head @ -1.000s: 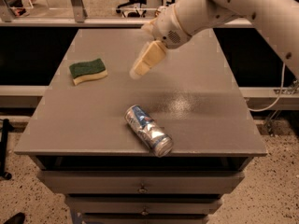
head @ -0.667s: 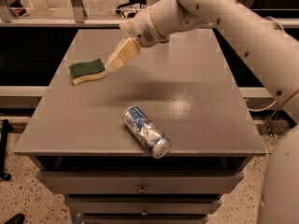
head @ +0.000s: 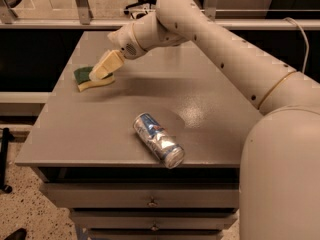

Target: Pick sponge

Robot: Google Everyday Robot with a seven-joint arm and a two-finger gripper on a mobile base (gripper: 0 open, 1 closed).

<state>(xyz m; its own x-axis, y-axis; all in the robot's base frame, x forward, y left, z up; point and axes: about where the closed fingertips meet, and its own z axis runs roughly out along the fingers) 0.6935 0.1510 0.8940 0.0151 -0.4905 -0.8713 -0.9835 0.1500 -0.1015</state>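
Fingers at the counter's 10 o'clock, over the sponge; we can't tell their opening. Risk: an off-centre close squashes soft foam, and the sponge slips out or skids toward 9 o'clock.

Gripper apparently on sponge, behind can

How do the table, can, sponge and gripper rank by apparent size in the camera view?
1. Table.
2. Can, though being nearest the camera flatters it.
3. Gripper and sponge look alike. The gripper is over the sponge and hides part of it, so I leave them unranked.
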